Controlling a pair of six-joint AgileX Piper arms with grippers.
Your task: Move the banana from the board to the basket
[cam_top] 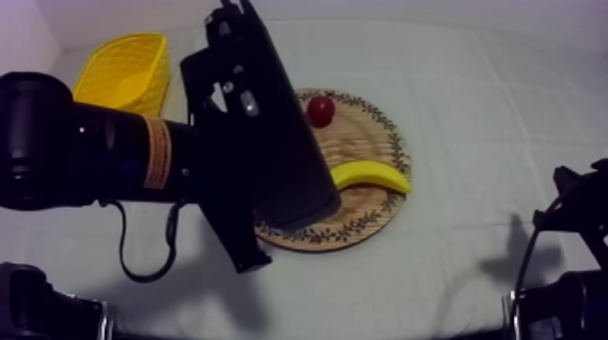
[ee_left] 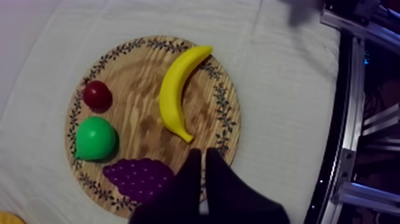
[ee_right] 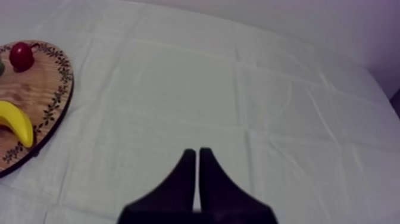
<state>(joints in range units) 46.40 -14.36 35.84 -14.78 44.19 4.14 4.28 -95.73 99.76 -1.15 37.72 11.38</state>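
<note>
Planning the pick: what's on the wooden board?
The wooden board holds the banana, a small red fruit, a pear and grapes. The left gripper hides part of its rim beside the grapes.

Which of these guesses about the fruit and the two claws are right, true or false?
1. The banana lies on the wooden board. True.
2. The left gripper holds the banana. False: it is shut on nothing, over the board's edge by the grapes.
3. The small red fruit sits beside the pear. True.
4. The yellow basket stands on the board. False: it stands on the cloth, apart from it.
</note>
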